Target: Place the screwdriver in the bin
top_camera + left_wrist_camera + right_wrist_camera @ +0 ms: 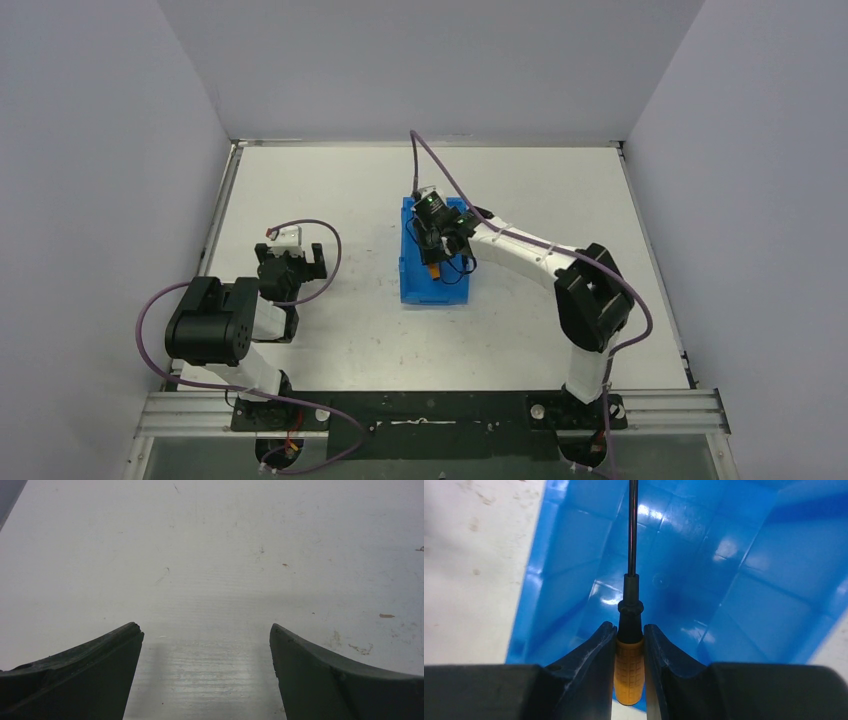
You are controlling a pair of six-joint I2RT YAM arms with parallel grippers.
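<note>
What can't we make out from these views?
- Tip of the screwdriver: in the right wrist view the shaft runs off the top edge; in the top view the right gripper covers it.
- Whether the tip touches the bin floor: cannot tell, same reason.
- Bin's far end: top view, hidden under the right wrist.
- Left wrist view: only the left gripper fingertips and table surface; bin out of frame.

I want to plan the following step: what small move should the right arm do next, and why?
Probably open the right gripper: it pinches the screwdriver by its orange handle, with the shaft pointing into the bin below it.
</note>
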